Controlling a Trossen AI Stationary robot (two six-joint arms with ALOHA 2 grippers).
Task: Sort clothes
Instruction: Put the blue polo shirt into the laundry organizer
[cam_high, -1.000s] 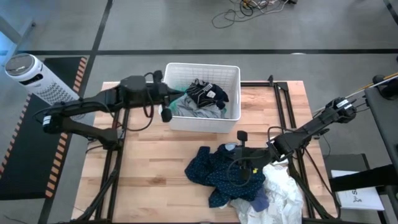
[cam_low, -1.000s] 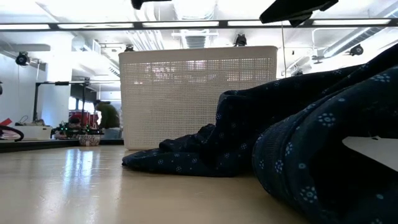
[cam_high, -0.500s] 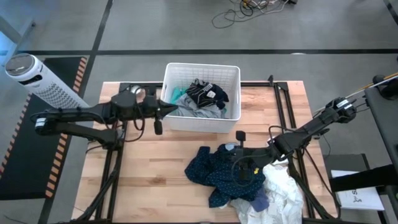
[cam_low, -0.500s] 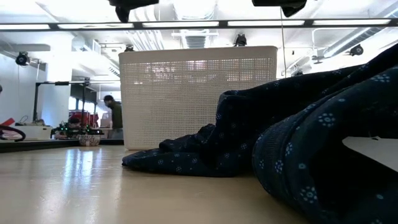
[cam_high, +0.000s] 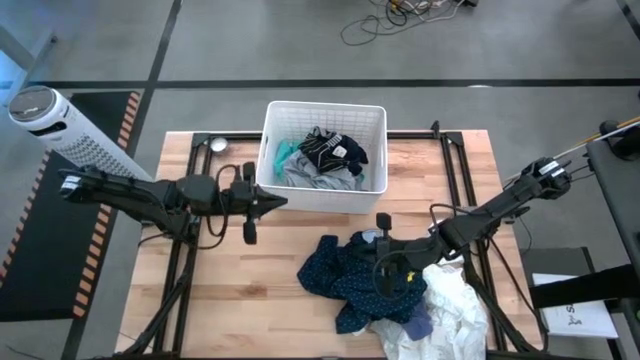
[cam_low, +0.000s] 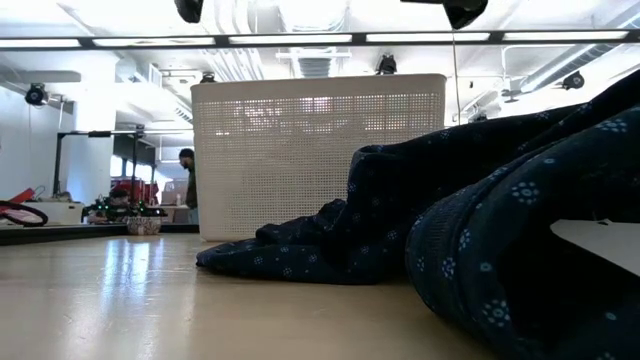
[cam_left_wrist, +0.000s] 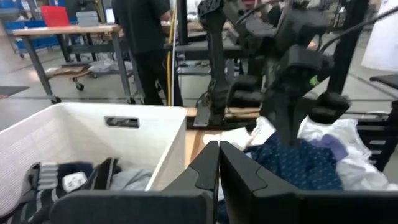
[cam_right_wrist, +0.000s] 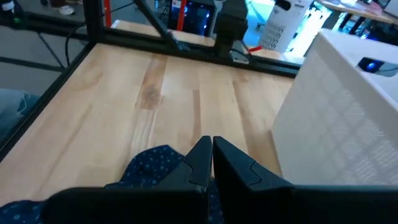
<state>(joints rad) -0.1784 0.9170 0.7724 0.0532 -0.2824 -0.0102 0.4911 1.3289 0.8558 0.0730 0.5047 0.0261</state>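
Observation:
The white slatted basket (cam_high: 325, 106) stands at the table's far middle and holds a teal garment (cam_high: 284, 152), a grey one (cam_high: 312, 176) and a navy one with white print (cam_high: 333, 148). A dark blue patterned garment (cam_high: 352, 278) lies spread on the table in front of it, beside a white piece (cam_high: 452, 308) and a bit of purple (cam_high: 418, 325). My left gripper (cam_high: 283, 202) is shut and empty, just outside the basket's near left corner. My right gripper (cam_high: 372, 243) is shut and empty, above the dark blue garment (cam_right_wrist: 149, 167).
A small round metal object (cam_high: 217, 145) lies on the table left of the basket. A white cylinder (cam_high: 45, 115) stands off the table's left. Bare wood (cam_high: 230, 290) shows at the left and near side. A person (cam_low: 188, 175) stands in the room behind.
My left gripper has drawn back from over the basket's left side toward the table's near edge and now sits outside the basket's near left corner, still shut. My right gripper has shifted slightly toward the table's left. The clothes have stayed where they were.

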